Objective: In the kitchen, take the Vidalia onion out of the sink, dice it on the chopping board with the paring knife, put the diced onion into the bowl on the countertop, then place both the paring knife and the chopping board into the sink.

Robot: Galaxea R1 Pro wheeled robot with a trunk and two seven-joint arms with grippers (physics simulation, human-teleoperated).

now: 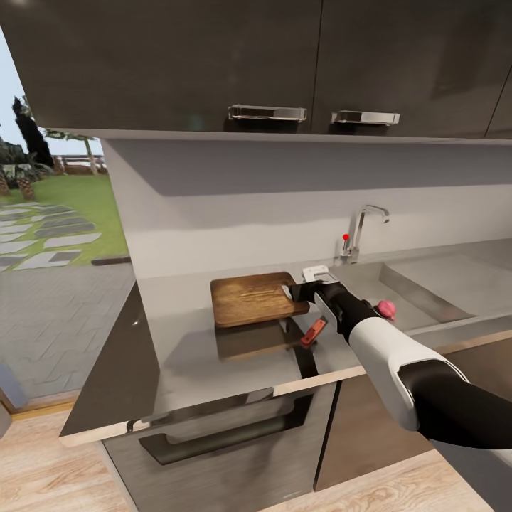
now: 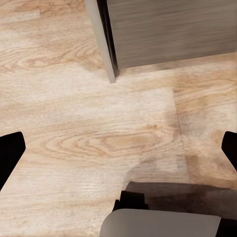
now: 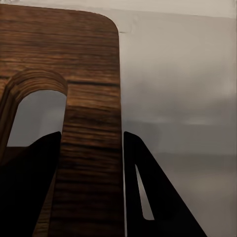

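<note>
Two dark fingers (image 3: 29,187) of the right gripper (image 1: 294,291) close on the chopping board (image 1: 256,297), one on each side of the strip of wood between its handle slot and its short edge. In the right wrist view that strip fills the gap between the fingers, with the slot's rounded end just above one fingertip. In the head view the board appears lifted off the countertop (image 1: 185,355); a darker board-shaped patch lies on the grey surface below and in front of it. The paring knife (image 1: 313,332) lies on the countertop just beside the right forearm, its red handle toward the front edge. Farther along, the sink (image 1: 427,284) opens past the arm, with a pinkish round object (image 1: 386,308) at its near rim beside the arm; what it is cannot be told. The chrome tap (image 1: 360,231) with its red knob stands behind the basin. Dark wall cabinets (image 1: 213,64) with metal handles hang above.

The left gripper (image 2: 118,148) hangs spread wide over the pale wooden floor (image 2: 89,123), holding nothing, near the corner of a grey cabinet (image 2: 168,29).
</note>
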